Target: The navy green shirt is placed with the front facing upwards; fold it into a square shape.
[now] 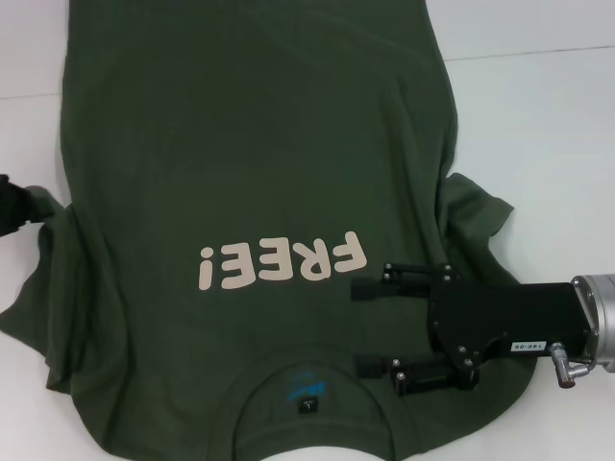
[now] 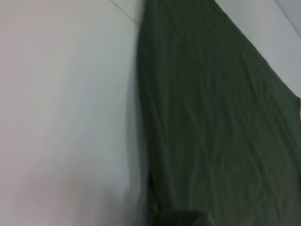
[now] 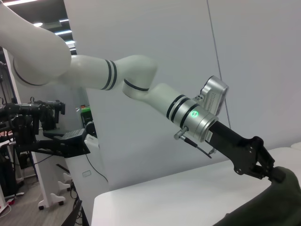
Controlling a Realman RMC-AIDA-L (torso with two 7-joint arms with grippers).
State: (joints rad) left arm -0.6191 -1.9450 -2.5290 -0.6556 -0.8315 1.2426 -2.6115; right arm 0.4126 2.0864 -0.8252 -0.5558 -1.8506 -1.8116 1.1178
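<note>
Lay flat on the white desk point(image 1: 548, 115): navy green shirt point(image 1: 250, 144), lettering up. Hovered above its shoulder, fingers spread: right tool point(image 1: 370, 327). Gripped the sleeve at the desk's edge, fingers hidden, cannot tell: left tool point(image 1: 12, 204).

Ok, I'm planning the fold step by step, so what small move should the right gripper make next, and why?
Probably lower the right gripper onto the navy green shirt and close. Its fingers stand open, holding nothing, over the shoulder beside the collar, while the left gripper sits at the opposite sleeve.
</note>
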